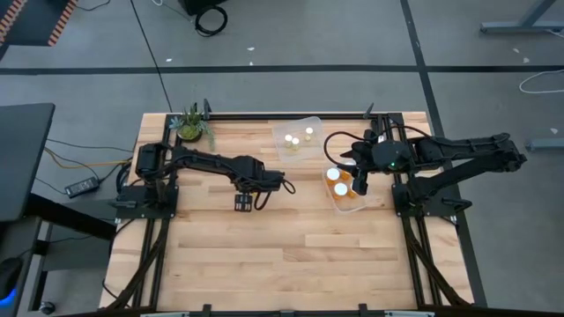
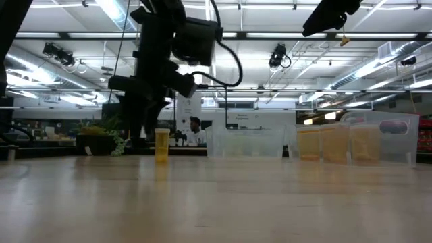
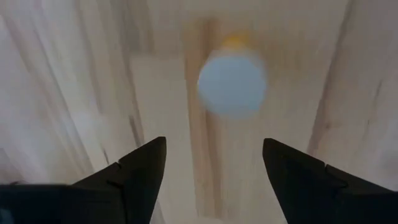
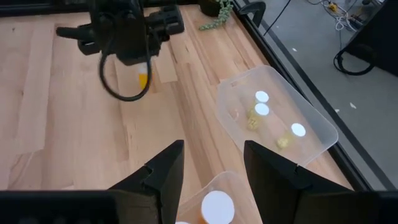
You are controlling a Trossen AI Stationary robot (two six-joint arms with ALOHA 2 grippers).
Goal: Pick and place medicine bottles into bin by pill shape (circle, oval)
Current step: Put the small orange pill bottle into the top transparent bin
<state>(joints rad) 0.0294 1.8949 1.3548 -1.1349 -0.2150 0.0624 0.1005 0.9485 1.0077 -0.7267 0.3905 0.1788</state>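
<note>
One amber medicine bottle with a white cap (image 3: pixel 232 84) stands upright on the wooden table, also seen in the low view (image 2: pixel 162 145) and the right wrist view (image 4: pixel 143 79). My left gripper (image 3: pixel 214 168) hangs above it, pointing down, open and clear of it; in the high view (image 1: pixel 245 201) it hides the bottle. My right gripper (image 4: pixel 214 165) is open and empty above the near bin (image 1: pixel 352 201), which holds several white-capped bottles (image 1: pixel 333 174) (image 1: pixel 341 188); one of them shows in the right wrist view (image 4: pixel 217 205).
A clear bin (image 4: pixel 311 118) at the table's far edge holds three small bottles (image 4: pixel 262 96); it also shows in the high view (image 1: pixel 304 123). A small potted plant (image 1: pixel 190 126) stands at the far left corner. Bare wood (image 1: pixel 282 255) covers the table's near half.
</note>
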